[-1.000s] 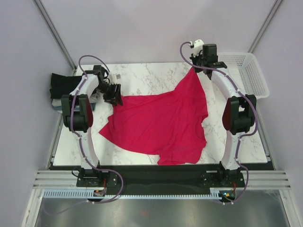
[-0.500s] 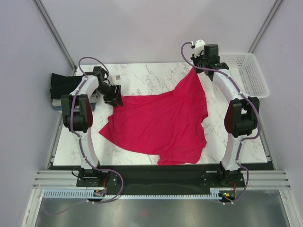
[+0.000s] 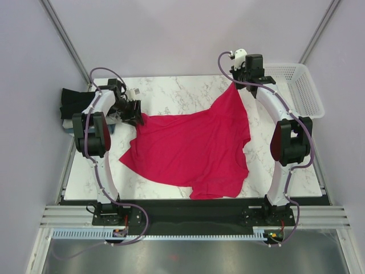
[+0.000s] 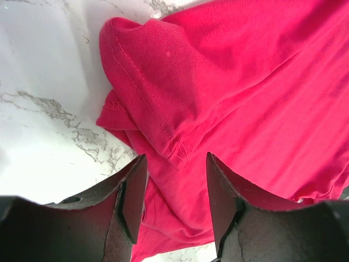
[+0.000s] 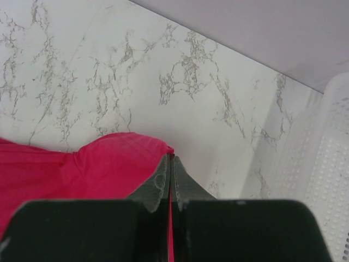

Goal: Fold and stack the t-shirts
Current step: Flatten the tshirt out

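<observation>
The crimson-red t-shirt [image 3: 194, 142] lies spread and rumpled across the marble table [image 3: 171, 91]. My right gripper [image 3: 235, 81] is shut on the shirt's far right corner, and the cloth [image 5: 103, 164] is pinched between its closed jaws [image 5: 170, 159]. My left gripper [image 3: 134, 114] is open over the shirt's left edge. In the left wrist view its jaws straddle a folded, hemmed sleeve [image 4: 163, 109] with a clear gap between them [image 4: 175, 169]. A stack of folded shirts, black on top [image 3: 73, 103], sits at the table's left edge.
A white plastic mesh basket [image 3: 299, 88] stands at the far right, also visible in the right wrist view [image 5: 327, 164]. Bare marble shows along the far edge and at the table's right front. Purple walls close in the workspace.
My left gripper has turned and shifted slightly back and left at the shirt's left edge. The right gripper and the shirt have hardly moved.
</observation>
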Controlling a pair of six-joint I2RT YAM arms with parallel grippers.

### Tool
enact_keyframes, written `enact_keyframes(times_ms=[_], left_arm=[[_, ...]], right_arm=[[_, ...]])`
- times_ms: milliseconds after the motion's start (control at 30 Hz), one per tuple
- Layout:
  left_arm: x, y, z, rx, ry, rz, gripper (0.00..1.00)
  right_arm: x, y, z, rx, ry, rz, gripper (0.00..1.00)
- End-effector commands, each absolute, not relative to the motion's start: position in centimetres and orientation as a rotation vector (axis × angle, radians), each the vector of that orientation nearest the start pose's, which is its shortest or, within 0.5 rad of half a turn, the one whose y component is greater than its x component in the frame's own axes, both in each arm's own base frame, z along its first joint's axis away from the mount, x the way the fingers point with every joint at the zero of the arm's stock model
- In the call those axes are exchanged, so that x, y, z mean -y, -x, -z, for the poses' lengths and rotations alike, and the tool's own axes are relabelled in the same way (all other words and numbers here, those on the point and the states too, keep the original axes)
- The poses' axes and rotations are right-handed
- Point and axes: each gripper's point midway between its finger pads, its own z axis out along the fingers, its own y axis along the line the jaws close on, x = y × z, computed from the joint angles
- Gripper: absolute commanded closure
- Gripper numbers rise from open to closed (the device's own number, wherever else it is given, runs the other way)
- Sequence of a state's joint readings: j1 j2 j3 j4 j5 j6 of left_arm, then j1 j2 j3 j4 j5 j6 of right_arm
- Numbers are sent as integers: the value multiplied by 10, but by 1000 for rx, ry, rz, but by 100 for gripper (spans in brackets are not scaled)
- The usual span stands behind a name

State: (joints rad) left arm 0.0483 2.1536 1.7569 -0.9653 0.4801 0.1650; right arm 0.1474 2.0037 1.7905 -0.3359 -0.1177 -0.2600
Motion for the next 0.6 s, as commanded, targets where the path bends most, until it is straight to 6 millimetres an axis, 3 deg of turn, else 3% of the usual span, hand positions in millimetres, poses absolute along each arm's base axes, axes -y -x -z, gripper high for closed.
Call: enact_keyframes(times_ms=[0,567], left_arm=[[56,-435,-59,-2793,-216,650,45],[61,-430,-46,-2820,-210,697,49]], right_arm=[[-94,-566,-234,-1969,479,-55,100],[-93,-565,-228,-1981,481,-48,100]])
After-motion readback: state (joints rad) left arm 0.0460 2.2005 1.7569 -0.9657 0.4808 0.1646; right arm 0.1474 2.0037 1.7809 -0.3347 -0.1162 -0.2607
